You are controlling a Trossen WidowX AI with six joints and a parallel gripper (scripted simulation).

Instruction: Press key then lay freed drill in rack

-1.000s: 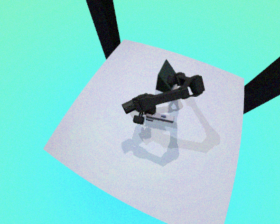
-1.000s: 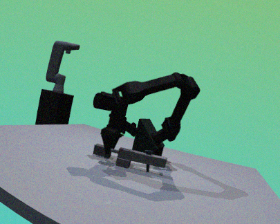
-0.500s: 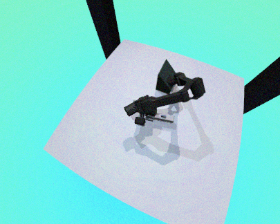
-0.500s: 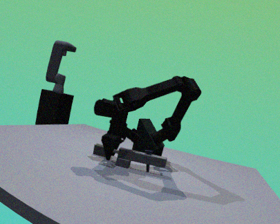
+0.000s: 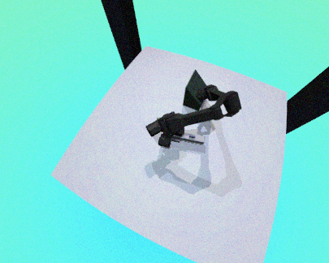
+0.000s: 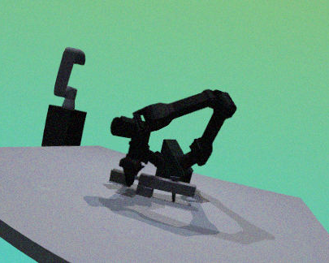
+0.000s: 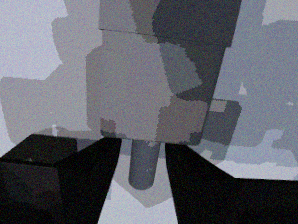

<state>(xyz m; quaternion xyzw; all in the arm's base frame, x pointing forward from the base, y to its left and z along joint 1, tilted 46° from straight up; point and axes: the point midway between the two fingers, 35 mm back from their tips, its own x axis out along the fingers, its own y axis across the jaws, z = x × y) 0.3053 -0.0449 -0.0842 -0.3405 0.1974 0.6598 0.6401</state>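
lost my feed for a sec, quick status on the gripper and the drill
Gripper down low, fingers narrowed around the grey cylinder under the block; grip not confirmed. Drill not in rack. Nothing in the way.

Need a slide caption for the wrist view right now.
Dark gripper fingers close in on either side of a grey cylindrical stub under a grey block.
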